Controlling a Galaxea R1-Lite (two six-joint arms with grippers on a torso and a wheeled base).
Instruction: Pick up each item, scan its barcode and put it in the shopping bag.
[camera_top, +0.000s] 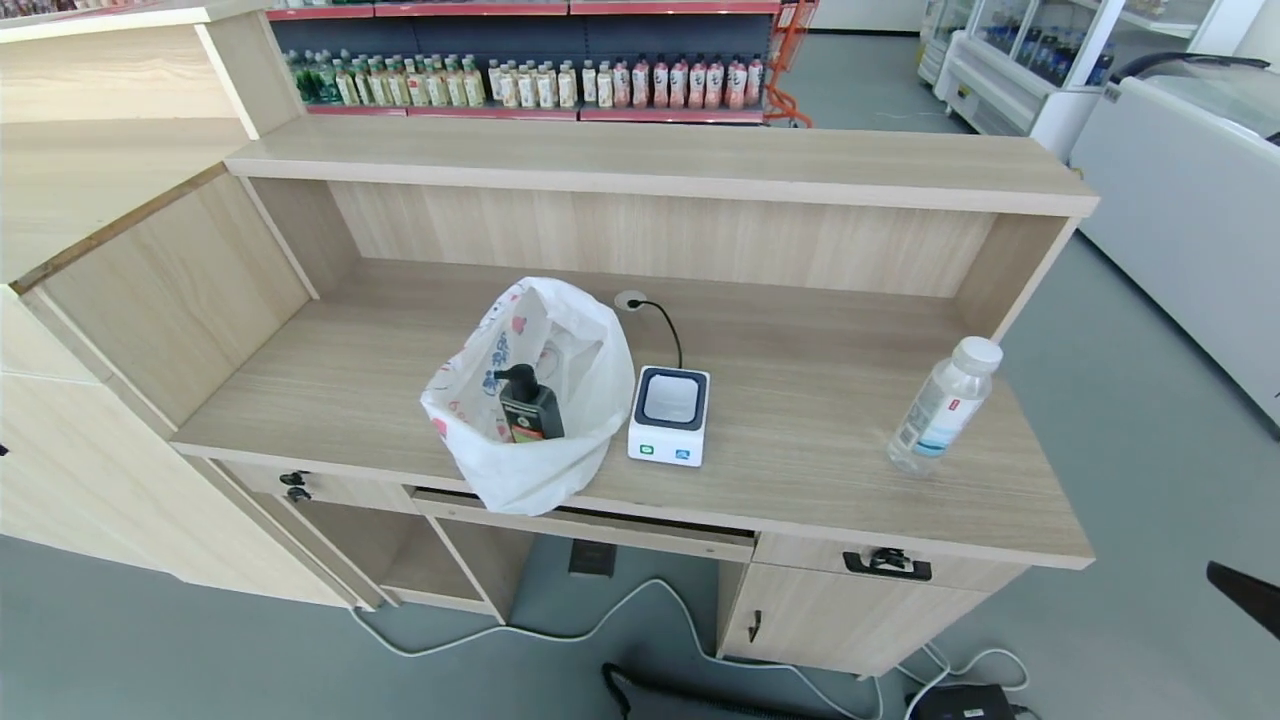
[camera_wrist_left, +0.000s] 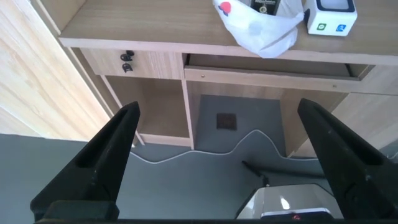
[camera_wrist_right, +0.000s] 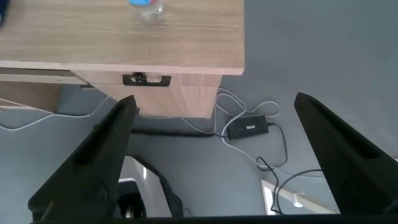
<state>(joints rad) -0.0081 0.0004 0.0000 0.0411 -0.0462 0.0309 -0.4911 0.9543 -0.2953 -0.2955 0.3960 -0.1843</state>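
Wood counter (camera_top: 800, 400): white shopping bag (camera_top: 560, 340) centre-left, scanner (camera_top: 670, 415) just right of it, pump bottle (camera_top: 528, 410) inside bag. Water bottle (camera_top: 942, 408) upright far right, near edge. Likely light, slick, thin-walled, so grip mid-body. Left gripper (camera_wrist_left: 219, 109) and right gripper (camera_wrist_right: 216, 102) both spread, empty.

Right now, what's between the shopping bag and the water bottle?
Head view: the scanner, beside the shopping bag; then bare counter up to the water bottle.

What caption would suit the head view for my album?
Checkout counter: a dark pump bottle stands in the white shopping bag beside the scanner; a water bottle stands farther right.
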